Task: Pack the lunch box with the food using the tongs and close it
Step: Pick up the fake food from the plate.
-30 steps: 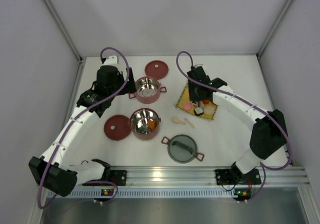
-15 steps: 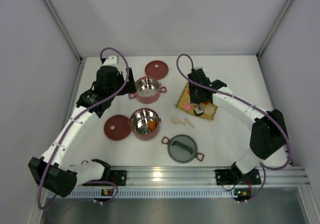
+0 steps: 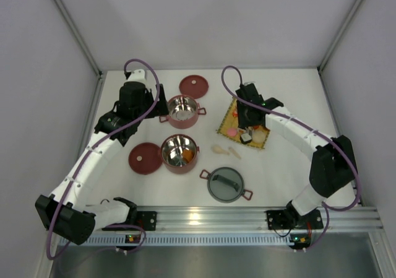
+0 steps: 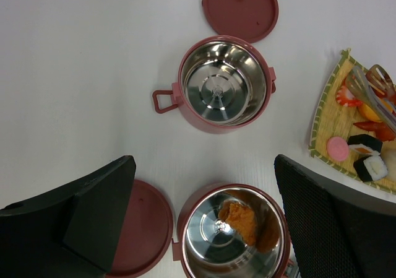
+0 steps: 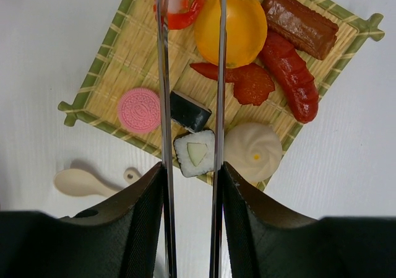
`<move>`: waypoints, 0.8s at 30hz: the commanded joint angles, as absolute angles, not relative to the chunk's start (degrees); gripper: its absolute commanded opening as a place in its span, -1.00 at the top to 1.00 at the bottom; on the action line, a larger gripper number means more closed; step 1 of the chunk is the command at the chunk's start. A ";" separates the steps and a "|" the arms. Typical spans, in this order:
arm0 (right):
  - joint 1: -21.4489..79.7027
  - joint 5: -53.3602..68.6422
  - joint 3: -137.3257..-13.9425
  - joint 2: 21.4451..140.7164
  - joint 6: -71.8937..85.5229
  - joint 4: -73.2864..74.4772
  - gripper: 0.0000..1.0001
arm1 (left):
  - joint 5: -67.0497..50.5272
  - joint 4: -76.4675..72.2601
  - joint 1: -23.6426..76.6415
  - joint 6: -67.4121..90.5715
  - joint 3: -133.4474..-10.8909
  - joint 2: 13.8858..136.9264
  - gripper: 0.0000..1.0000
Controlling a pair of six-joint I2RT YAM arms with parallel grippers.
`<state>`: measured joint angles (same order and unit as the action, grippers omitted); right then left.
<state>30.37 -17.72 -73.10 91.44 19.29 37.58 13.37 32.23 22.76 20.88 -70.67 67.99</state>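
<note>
My right gripper [image 5: 192, 169] is shut on the tongs [image 5: 163, 104], whose two thin arms stay apart and reach over the yellow mat [image 5: 117, 61]. The arms frame a black sushi piece [image 5: 190, 111] and a white sushi roll [image 5: 195, 153], and their tips lie by a shrimp [image 5: 184, 13] and a yellow round piece [image 5: 238, 27]. More food lies there: a pink cookie [image 5: 139, 109], a white bun [image 5: 253, 151] and a red sausage [image 5: 294, 77]. My left gripper [image 4: 204, 197] is open high up at the left side of the far lunch box bowl [image 4: 232, 234]. The near bowl holds orange food [image 4: 242, 221]. The far bowl [image 4: 223, 83] is empty.
Two flat red lids [image 3: 193, 85] [image 3: 145, 158] lie beside the bowls. The grey domed lid [image 3: 226, 184] sits near the front edge. Cream spoon-shaped pieces [image 3: 224, 150] lie just in front of the mat. White walls close in the table on three sides.
The right gripper with the tongs has shifted slightly to the right over the mat. The left arm has not moved.
</note>
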 commanded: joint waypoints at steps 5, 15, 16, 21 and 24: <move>29.53 -15.47 -75.41 89.65 17.67 37.71 0.22 | 13.53 32.08 22.94 20.92 -70.49 66.53 -0.98; 29.71 -10.64 -76.29 89.74 17.67 38.58 0.43 | 13.54 31.91 22.94 20.92 -70.49 66.62 -0.98; 29.88 -10.37 -76.12 89.56 17.67 38.67 0.45 | 13.54 31.90 22.94 21.00 -70.49 66.53 -0.98; 30.32 -10.46 -74.89 88.42 18.02 38.50 0.53 | 13.45 31.82 22.94 21.01 -70.40 66.71 -0.98; 30.32 -11.42 -74.53 87.89 18.19 38.93 0.53 | 13.27 31.73 22.94 21.01 -70.40 66.71 -0.98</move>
